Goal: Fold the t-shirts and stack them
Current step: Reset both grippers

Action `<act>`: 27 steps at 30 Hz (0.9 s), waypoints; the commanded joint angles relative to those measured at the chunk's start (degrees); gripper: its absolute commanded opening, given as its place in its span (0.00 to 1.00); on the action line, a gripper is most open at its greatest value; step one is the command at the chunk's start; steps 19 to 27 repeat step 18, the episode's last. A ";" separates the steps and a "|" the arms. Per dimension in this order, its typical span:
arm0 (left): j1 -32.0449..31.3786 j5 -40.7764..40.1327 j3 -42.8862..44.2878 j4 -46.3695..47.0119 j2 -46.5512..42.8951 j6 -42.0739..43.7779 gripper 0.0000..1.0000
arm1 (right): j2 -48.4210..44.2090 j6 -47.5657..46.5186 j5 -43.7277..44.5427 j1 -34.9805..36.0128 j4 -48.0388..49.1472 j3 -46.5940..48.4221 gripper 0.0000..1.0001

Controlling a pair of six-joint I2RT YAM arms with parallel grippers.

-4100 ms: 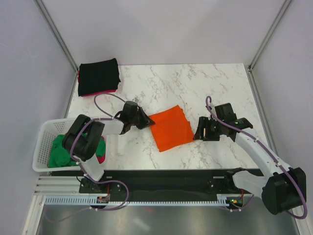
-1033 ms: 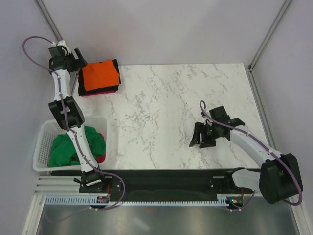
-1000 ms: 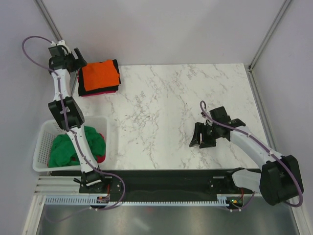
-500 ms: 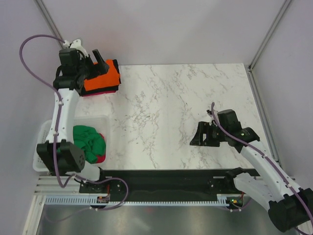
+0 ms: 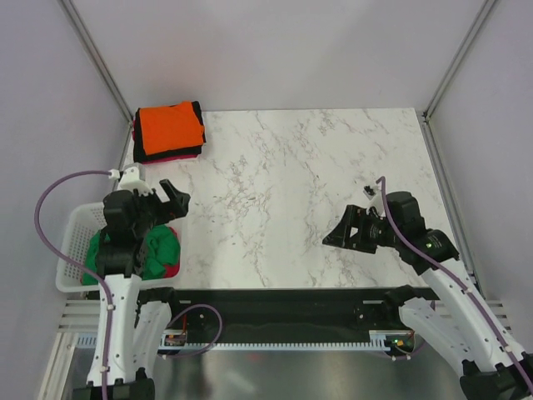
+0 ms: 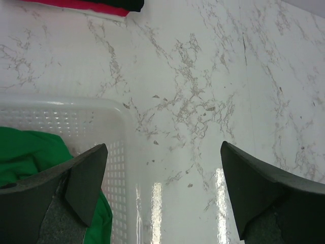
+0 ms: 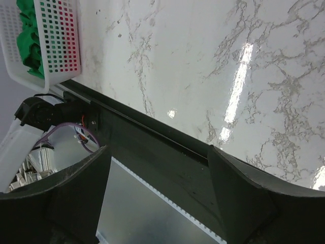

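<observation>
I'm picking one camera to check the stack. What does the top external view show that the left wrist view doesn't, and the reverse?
Only top external: the orange t-shirt, topmost of the folded shirts, and the right gripper. Only left wrist: a close look at the left gripper, open with nothing between its fingers. Both: the white basket, the green t-shirt in it, the marble table, and edges of the black t-shirt and pink-red t-shirt under the orange one.

The marbled white worktop (image 5: 283, 167) carries a folded stack of shirts (image 5: 169, 131) in its far left corner, orange on top. A white lattice basket (image 5: 72, 243) sits at its near left edge.
</observation>
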 commanded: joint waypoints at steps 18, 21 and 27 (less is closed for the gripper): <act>-1.76 -9.83 -6.48 -0.37 -9.87 -2.12 1.00 | -14.57 20.70 3.94 0.38 12.86 -12.36 0.87; -1.76 -9.83 -6.48 -0.37 -9.87 -2.12 1.00 | -14.57 20.70 3.94 0.38 12.86 -12.36 0.87; -1.76 -9.83 -6.48 -0.37 -9.87 -2.12 1.00 | -14.57 20.70 3.94 0.38 12.86 -12.36 0.87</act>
